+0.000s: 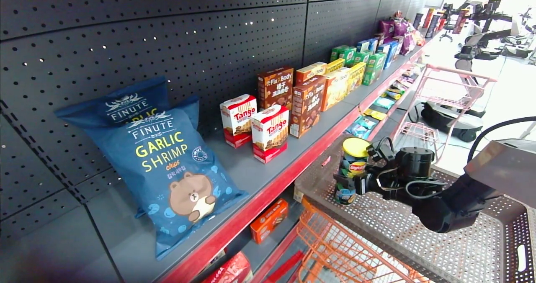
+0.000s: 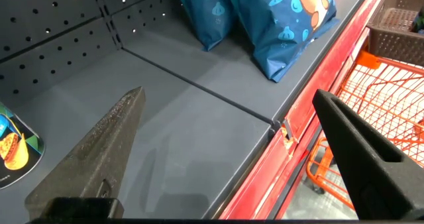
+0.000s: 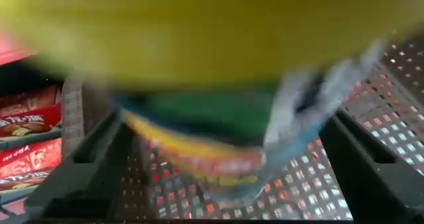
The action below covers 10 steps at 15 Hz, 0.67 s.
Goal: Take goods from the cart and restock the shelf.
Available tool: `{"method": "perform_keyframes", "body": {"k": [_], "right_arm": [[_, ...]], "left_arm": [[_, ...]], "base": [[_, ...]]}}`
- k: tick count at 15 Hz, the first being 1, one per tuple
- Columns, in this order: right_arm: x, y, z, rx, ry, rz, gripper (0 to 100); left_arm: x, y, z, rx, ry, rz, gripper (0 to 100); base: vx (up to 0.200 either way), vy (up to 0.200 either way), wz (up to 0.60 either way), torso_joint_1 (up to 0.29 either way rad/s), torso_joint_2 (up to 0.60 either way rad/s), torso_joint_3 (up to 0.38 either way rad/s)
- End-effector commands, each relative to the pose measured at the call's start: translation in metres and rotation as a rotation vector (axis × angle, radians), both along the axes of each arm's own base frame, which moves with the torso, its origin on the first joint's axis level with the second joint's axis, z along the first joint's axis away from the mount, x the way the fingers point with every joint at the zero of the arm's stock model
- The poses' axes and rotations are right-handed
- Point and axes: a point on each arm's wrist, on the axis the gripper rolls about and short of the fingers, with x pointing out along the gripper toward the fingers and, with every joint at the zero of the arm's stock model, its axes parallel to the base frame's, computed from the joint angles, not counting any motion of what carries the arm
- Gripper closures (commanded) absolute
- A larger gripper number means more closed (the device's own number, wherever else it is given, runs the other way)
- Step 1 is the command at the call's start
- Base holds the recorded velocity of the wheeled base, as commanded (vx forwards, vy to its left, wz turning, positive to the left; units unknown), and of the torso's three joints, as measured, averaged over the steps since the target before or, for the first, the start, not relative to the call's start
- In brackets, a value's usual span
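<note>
My right gripper (image 1: 356, 179) is open around a tall chips can (image 1: 351, 165) with a yellow lid, which stands upright in the near corner of the cart's grey perforated basket (image 1: 460, 241). Up close, the can (image 3: 218, 85) sits between the gripper's dark fingers (image 3: 89, 164). The can is beside the shelf's red front edge (image 1: 268, 195). My left gripper (image 2: 225, 177) is open with nothing in it, over a bare stretch of the grey shelf board (image 2: 185, 131), short of the blue garlic shrimp chip bags (image 2: 285, 25).
Two blue chip bags (image 1: 167, 165), Tango boxes (image 1: 270, 132) and more boxes (image 1: 307, 103) line the shelf. An orange wire cart (image 1: 335, 249) sits under the grey basket. A pink cart (image 1: 444, 94) stands farther down the aisle. Lower shelves hold red packs (image 1: 270, 220).
</note>
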Motion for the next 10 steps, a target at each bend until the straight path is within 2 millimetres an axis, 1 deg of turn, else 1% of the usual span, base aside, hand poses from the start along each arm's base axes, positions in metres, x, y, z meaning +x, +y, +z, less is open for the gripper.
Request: {"method": "perform_keyframes", "body": {"k": [1,3,4,7,10], "right_arm": [[0.008,0.002,-0.006,0.001,0.002,0.006,0],[0.013,0.003,-0.005,0.010,-0.012,0.035,0],[0.016,0.002,-0.006,0.016,-0.017,0.049,100],[0.020,0.001,-0.002,0.023,-0.032,0.072,100],[0.018,0.001,0.001,0.030,-0.030,0.097,100]], "left_arm": [[0.000,0.000,0.000,-0.001,0.000,0.000,0],[0.000,0.000,0.000,0.000,0.001,0.000,0],[0.000,0.000,0.000,0.000,0.001,0.000,0],[0.000,0.000,0.000,0.000,0.001,0.000,0],[0.000,0.000,0.000,0.000,0.001,0.000,0]], "base": [[0.000,0.000,0.00,0.000,0.00,0.000],[0.000,0.000,0.00,0.000,0.00,0.000],[0.000,0.000,0.00,0.000,0.00,0.000],[0.000,0.000,0.00,0.000,0.00,0.000],[0.000,0.000,0.00,0.000,0.00,0.000]]}}
